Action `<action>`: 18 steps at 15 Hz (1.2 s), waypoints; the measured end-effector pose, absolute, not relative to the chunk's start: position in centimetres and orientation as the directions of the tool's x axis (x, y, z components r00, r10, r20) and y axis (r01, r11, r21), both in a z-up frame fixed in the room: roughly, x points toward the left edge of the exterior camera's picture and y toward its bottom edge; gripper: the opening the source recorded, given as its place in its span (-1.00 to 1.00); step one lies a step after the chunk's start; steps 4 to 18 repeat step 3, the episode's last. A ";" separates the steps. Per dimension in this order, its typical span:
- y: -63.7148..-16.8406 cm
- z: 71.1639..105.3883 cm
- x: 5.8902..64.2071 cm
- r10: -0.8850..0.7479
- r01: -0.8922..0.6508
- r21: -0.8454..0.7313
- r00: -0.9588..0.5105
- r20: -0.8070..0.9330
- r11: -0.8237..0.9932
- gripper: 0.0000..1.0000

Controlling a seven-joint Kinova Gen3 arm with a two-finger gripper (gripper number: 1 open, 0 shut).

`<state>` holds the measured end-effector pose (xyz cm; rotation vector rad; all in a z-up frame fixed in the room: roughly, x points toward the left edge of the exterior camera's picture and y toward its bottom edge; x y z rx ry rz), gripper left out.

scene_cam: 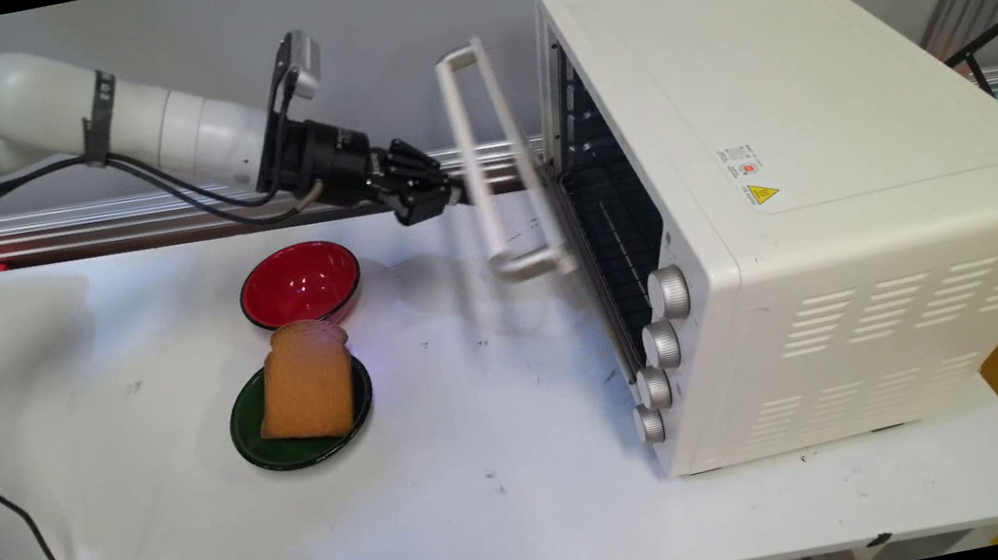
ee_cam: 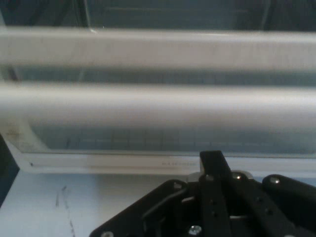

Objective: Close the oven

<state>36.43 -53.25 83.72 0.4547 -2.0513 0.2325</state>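
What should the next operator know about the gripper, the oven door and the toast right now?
Gripper: black two-finger gripper at the white handle bar of the white toaster oven; fingers shut.
Things: glass oven door partly open. Brown toast slice lies on the dark green plate; red bowl behind it, on the white table.
Done: door part open.
Left: door not fully down; toast untouched.
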 end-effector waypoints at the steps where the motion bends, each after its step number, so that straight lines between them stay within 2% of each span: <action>1: -53.5 83.8 36.1 -0.219 -0.410 0.020 -0.443 0.869 0.912 -1.00; 18: -53.9 84.0 35.4 -0.211 -0.409 0.016 -0.436 0.875 0.912 -1.00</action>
